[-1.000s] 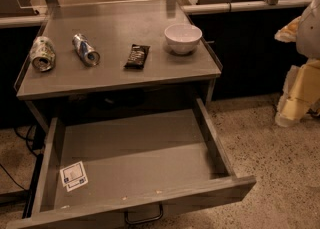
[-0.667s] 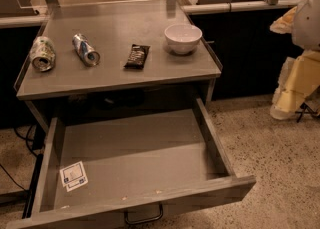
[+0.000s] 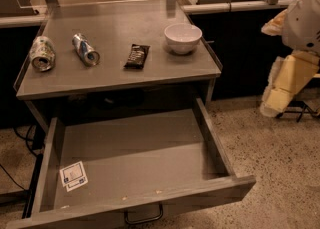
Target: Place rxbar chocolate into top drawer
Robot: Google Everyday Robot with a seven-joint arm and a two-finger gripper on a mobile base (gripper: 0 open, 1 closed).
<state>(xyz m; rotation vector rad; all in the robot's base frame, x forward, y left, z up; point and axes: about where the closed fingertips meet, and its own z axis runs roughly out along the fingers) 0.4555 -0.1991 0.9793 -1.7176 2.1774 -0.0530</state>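
Observation:
The rxbar chocolate [image 3: 137, 56], a small dark-wrapped bar, lies flat on the grey cabinet top [image 3: 115, 75], between a crushed can and a white bowl. The top drawer [image 3: 140, 158] is pulled wide open below it. It holds only a white square sticker [image 3: 73, 175] at its front left, and its dark wire handle [image 3: 143, 218] shows at the front. My gripper [image 3: 271, 103] hangs at the far right, beside the cabinet and over the floor. It is well apart from the bar and the drawer, and holds nothing that I can see.
Two crushed silver cans [image 3: 42, 53] [image 3: 85, 49] lie on the left of the cabinet top. A white bowl [image 3: 183, 38] stands at its right side. The floor is speckled. A dark counter and a glass partition run behind the cabinet.
My arm and gripper have shifted a little to the left, towards the cabinet. The bar, cans, bowl and drawer have not moved.

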